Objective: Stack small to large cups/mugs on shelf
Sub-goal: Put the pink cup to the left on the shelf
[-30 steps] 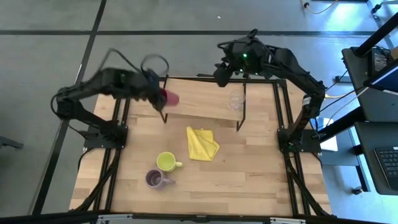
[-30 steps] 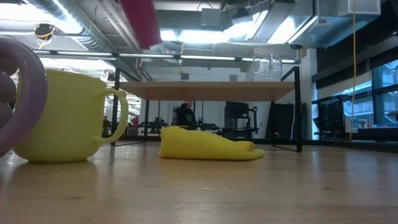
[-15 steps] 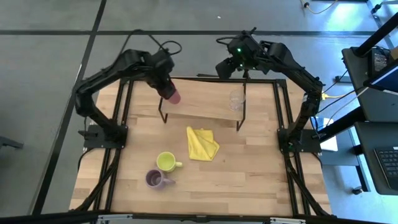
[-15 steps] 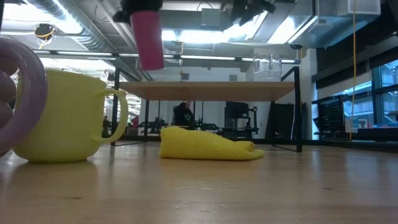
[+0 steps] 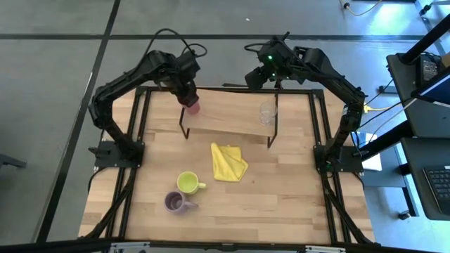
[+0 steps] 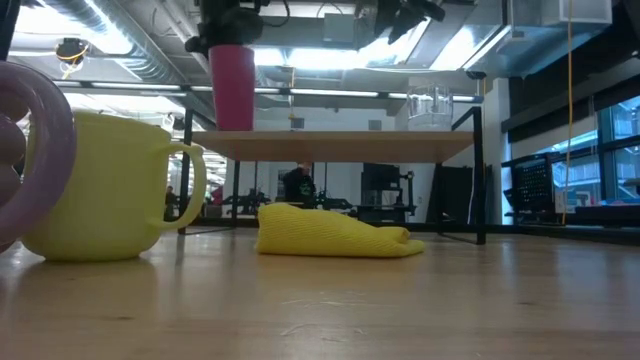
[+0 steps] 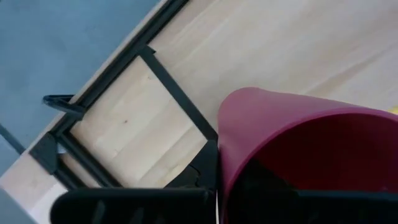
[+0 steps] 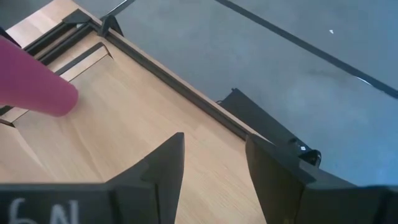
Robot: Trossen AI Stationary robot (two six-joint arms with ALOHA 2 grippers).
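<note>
My left gripper (image 5: 188,97) is clamped on the red tumbler (image 6: 232,88), upright at the shelf's (image 6: 330,146) nine o'clock end. From the low view I cannot tell whether its base touches the board, so I'd lower straight down and let go only once it sits flat. My right gripper (image 8: 208,168), jaws spread and empty, waits at twelve o'clock near the glass (image 5: 266,113). I can read no labels on the cups.

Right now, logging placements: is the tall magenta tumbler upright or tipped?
Upright: the tall magenta tumbler hangs vertical in the left end effector at the light-wood shelf.
</note>
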